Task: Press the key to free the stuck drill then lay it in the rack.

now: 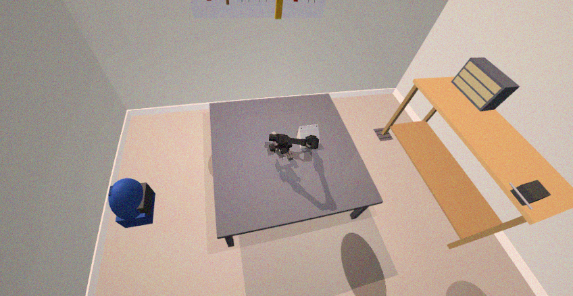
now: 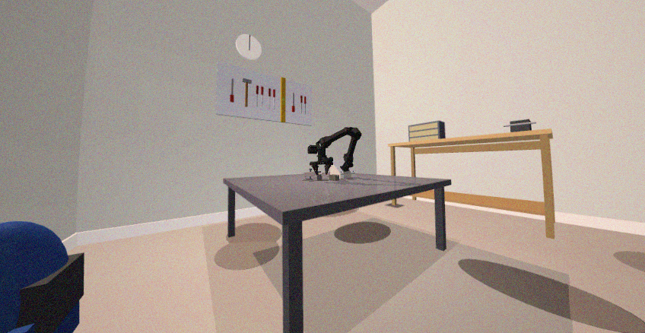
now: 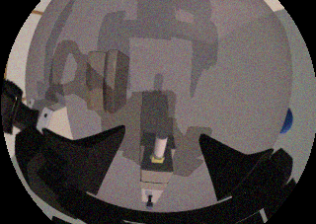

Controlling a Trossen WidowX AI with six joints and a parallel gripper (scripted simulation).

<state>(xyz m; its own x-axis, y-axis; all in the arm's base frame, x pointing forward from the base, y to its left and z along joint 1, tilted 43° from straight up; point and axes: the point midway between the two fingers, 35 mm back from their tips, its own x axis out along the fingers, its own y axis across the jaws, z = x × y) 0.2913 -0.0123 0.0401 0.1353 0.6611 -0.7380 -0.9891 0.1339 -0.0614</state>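
The pincer [image 3: 158, 145] hangs spread wide, gripping nothing, just above the drill [image 3: 158, 120] on the grey surface [image 1: 248, 196]; the key and rack are too blurred to pick out.
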